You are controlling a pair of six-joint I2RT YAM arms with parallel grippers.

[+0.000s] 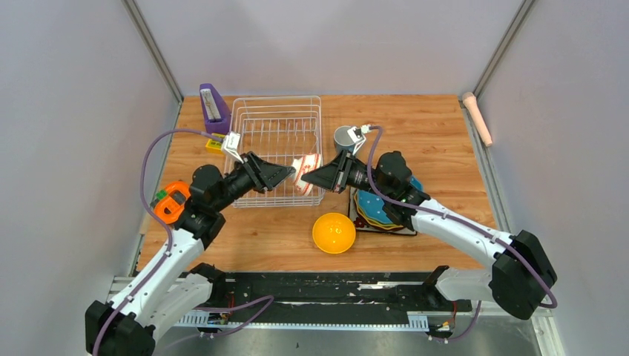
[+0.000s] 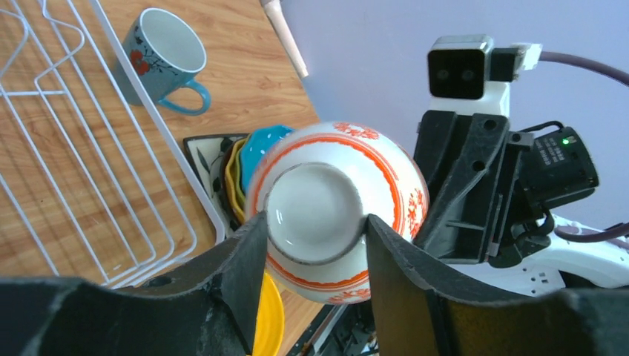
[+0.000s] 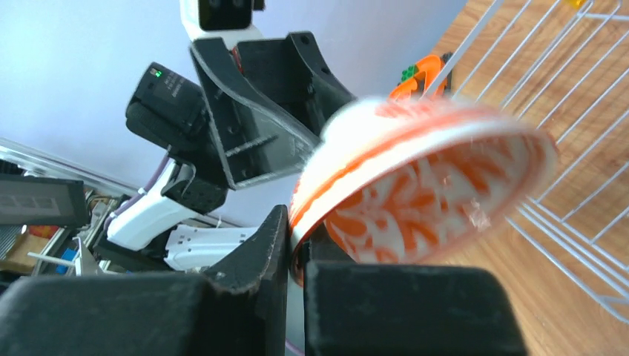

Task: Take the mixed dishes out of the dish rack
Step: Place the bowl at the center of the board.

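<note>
Handover step: left hand (image 2: 313, 226) pinches red-and-white patterned bowl (image 2: 337, 159) by its foot, right hand (image 3: 295, 237) pinched on rim. Next: left lets go, right sets it on tabletop (image 1: 415, 126).

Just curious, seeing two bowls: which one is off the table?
The red-and-white patterned bowl, held up between both arms' fingers; the yellow bowl rests on the table.

Bright, even light with soft shadows; the red-and-white patterned bowl (image 3: 423, 185) just beyond the right gripper (image 3: 297, 246) smears with motion blur.
</note>
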